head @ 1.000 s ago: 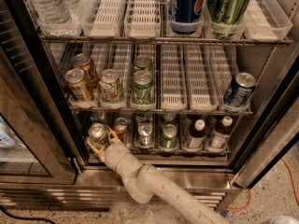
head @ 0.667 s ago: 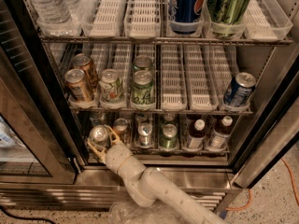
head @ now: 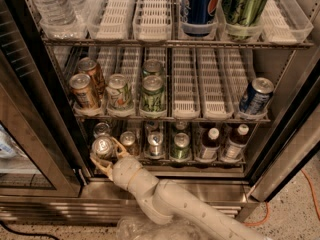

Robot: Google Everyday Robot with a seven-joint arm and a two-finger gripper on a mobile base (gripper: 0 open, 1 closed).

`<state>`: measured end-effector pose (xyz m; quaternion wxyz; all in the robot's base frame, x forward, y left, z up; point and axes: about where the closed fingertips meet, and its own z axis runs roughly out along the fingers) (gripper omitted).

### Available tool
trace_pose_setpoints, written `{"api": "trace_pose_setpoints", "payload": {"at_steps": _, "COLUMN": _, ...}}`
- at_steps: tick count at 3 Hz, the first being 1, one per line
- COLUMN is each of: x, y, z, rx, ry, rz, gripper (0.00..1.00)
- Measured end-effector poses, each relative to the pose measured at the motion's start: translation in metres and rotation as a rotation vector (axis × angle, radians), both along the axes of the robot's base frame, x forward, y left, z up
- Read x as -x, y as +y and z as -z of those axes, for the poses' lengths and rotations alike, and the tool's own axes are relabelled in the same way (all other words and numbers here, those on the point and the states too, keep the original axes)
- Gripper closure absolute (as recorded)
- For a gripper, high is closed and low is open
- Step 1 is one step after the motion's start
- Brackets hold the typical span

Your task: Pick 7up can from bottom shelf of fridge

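At the far left of the bottom shelf [head: 165,161], the 7up can [head: 103,145] is held raised at the front of the first lane, its silver lid facing up. The gripper [head: 105,152] is on it, with the tan fingers [head: 120,148] clasped around its sides, one at the lower left and one curving round the right. Against the view a second ago, very little has moved. The can and gripper sit a touch lower in the frame, nearer the shelf's front edge, and the arm [head: 190,215] has shifted slightly with them. I read that as the grasp made and the pull-out only just starting; the can is not yet out of the fridge [head: 200,186].

Just to the right stands a copper-brown can [head: 129,140], close beside the right finger — the one neighbour a careless draw could nudge. Further right are a silver-topped can [head: 155,142], a green can [head: 181,145] and two dark bottles [head: 210,142] with white caps, all unmoved. What is left is a straight draw outward — clear of the shelf lip.
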<state>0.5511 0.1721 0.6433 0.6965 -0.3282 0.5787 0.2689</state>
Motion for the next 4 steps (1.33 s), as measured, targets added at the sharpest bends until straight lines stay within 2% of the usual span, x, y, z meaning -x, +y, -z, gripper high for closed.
{"api": "trace_pose_setpoints", "payload": {"at_steps": 2, "x": 0.037, "y": -0.018, "z": -0.015, "rx": 0.096, "ry": 0.008, "rz": -0.093, "gripper": 1.00}}
{"api": "trace_pose_setpoints", "payload": {"at_steps": 4, "x": 0.076, "y": -0.059, "z": -0.003, "rx": 0.113, "ry": 0.036, "rz": -0.064, "gripper": 1.00}}
